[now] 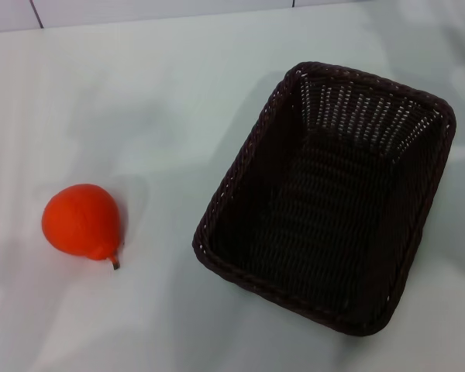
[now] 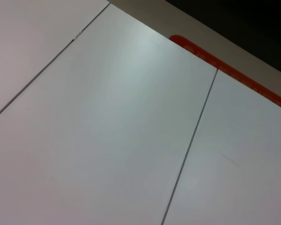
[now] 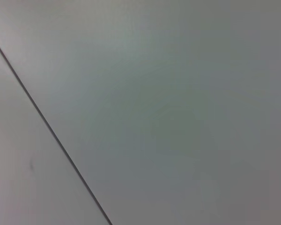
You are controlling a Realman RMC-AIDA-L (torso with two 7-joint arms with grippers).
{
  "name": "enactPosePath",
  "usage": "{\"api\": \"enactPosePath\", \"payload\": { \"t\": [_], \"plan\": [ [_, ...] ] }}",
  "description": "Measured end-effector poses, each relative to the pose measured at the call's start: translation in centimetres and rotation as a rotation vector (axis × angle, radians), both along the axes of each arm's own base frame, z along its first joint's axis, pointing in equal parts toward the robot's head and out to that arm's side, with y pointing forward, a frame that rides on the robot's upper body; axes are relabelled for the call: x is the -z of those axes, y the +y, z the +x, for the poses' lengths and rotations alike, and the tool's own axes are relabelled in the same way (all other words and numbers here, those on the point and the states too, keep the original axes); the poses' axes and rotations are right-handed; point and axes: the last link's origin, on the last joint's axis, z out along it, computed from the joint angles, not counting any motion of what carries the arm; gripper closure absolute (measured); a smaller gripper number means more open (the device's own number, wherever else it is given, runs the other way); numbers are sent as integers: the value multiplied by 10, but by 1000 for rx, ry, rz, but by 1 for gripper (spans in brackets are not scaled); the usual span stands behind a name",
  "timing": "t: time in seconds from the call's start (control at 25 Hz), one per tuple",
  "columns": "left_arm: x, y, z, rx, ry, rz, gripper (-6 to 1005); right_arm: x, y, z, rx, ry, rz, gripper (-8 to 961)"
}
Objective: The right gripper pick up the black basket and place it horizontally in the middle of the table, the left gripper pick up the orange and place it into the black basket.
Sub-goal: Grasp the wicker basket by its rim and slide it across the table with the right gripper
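Note:
In the head view the black basket [image 1: 329, 194] stands on the white table [image 1: 155, 116], right of the middle, turned at a slant with its long side running away from me; it is empty. The orange [image 1: 82, 220] pear lies on the table at the left, well apart from the basket, its stem pointing toward the front. Neither gripper shows in any view. The left wrist view and the right wrist view show bare white wall panels with thin seams.
The table's far edge with a seam runs along the top [image 1: 163, 19] of the head view. In the left wrist view an orange-red strip [image 2: 225, 68] runs along the edge of the wall panels, with a dark area beyond it.

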Motion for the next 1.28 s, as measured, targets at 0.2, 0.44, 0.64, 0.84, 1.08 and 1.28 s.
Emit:
{"api": "enactPosePath", "payload": {
  "t": [0.2, 0.44, 0.64, 0.84, 1.08, 1.28],
  "plan": [
    [0, 0, 0, -1, 0, 0, 139, 1, 1, 1, 12, -3, -4, 214],
    [0, 0, 0, 0, 0, -1, 140, 4, 2, -3, -10, -33, -34, 220],
    [0, 1, 0, 3, 2, -1, 140, 5, 15, -26, -149, -189, -234, 226],
    [-1, 3, 1, 7, 6, 0, 139, -16, 27, -55, -250, -457, -535, 231],
    [-2, 5, 2, 12, 10, 2, 139, -49, 20, -85, -189, -842, -826, 238],
    [-3, 7, 2, 14, 10, 0, 140, -62, 9, -105, -129, -1085, -982, 244]
  ]
}}
